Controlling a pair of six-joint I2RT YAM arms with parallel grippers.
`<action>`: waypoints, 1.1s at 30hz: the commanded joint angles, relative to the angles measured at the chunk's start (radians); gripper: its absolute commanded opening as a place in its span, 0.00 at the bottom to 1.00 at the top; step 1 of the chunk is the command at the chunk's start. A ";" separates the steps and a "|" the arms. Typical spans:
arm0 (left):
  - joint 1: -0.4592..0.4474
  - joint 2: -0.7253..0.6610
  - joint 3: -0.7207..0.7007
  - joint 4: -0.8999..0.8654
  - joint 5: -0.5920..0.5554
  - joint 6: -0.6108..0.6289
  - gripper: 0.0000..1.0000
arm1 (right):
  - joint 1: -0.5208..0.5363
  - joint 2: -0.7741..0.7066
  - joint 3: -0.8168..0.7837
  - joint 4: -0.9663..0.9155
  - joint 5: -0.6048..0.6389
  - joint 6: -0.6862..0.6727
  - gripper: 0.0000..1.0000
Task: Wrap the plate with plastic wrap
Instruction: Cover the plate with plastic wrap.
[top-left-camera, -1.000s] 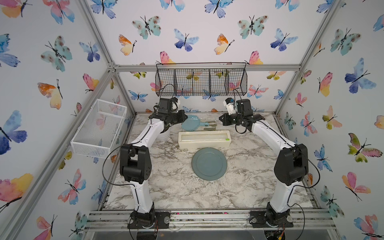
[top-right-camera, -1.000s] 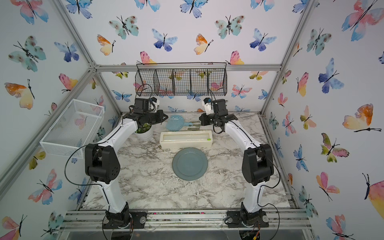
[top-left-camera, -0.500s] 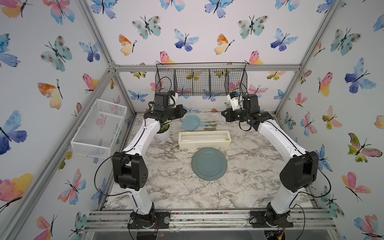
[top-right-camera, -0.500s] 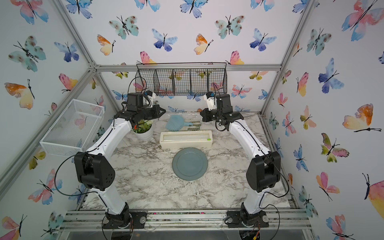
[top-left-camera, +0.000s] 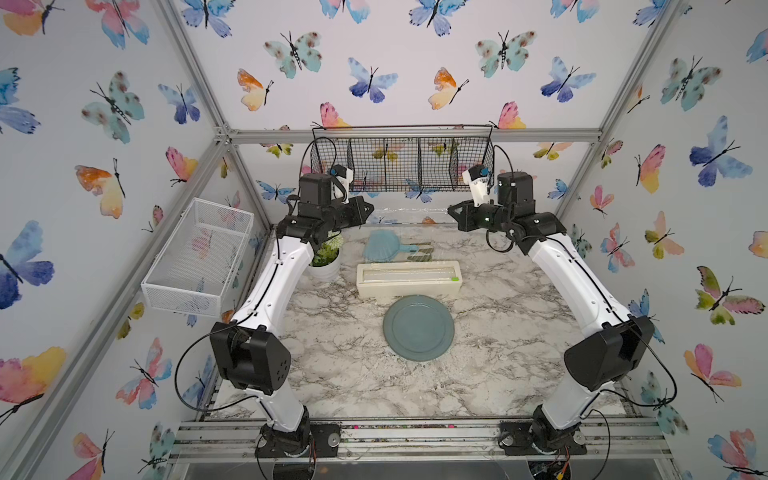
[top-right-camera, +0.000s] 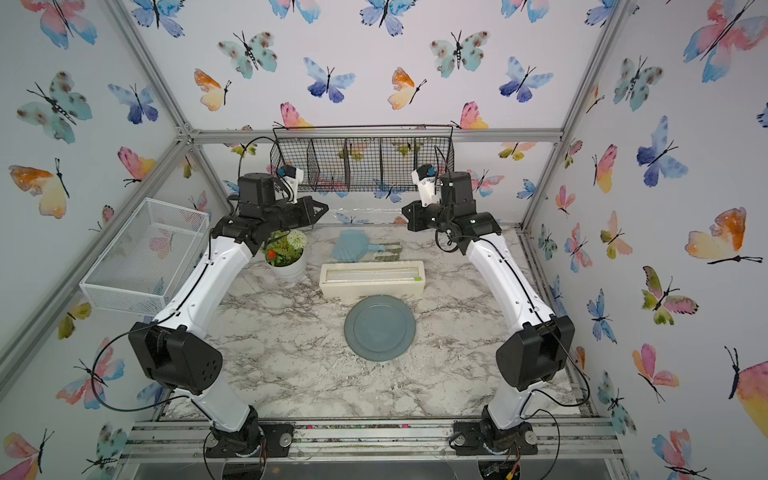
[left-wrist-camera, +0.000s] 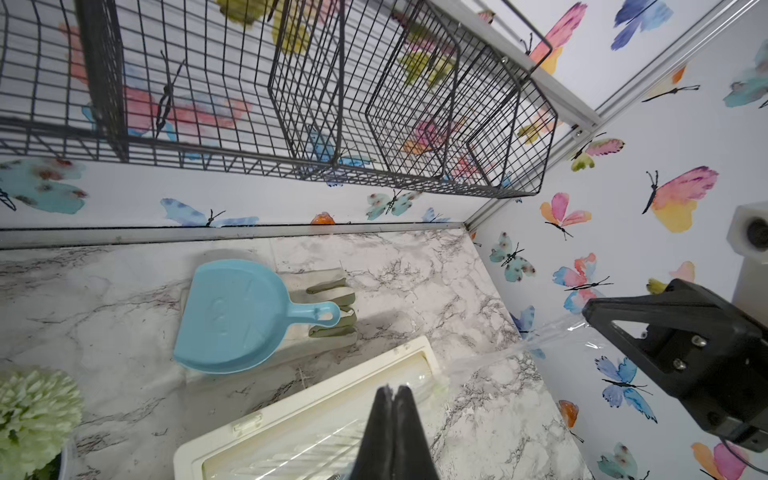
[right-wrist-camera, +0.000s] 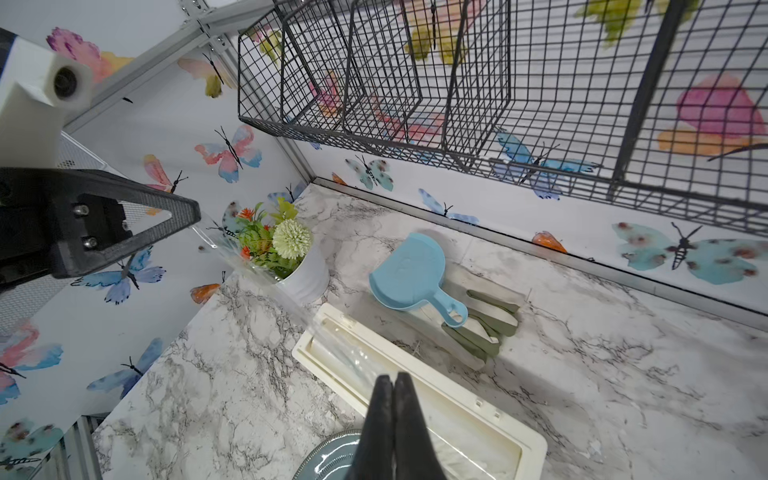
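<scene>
Observed: the left gripper (top-left-camera: 368, 209) and right gripper (top-left-camera: 451, 212) are each clamped on one end of the plastic wrap (top-left-camera: 409, 210), which is stretched taut between them (high above the cream box (top-left-camera: 409, 286)). The plate (top-left-camera: 418, 328) lies uncovered on the marble table (top-left-camera: 332, 374), just in front of that box.

Grey plate (right-wrist-camera: 328, 461) cut by edge, wrap box (left-wrist-camera: 316, 395) cropped, plastic wrap (top-left-camera: 409, 211) perhaps too faint to trace

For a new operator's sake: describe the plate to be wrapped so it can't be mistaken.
On the marble tabletop, find the long cream-white box near the middle. The plate lies flat just in front of it in both top views. It is large, round, slate grey-blue and handleless, unlike the smaller light-blue dustpan behind the box.
</scene>
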 joint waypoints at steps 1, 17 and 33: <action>-0.006 -0.079 0.051 0.016 -0.005 -0.017 0.00 | -0.004 -0.057 0.067 -0.006 -0.012 -0.003 0.02; -0.083 -0.373 -0.252 0.043 -0.069 -0.026 0.00 | -0.004 -0.293 -0.169 -0.044 -0.095 0.049 0.02; -0.273 -0.884 -1.149 0.173 -0.143 -0.132 0.00 | 0.041 -0.640 -1.050 0.010 -0.185 0.244 0.02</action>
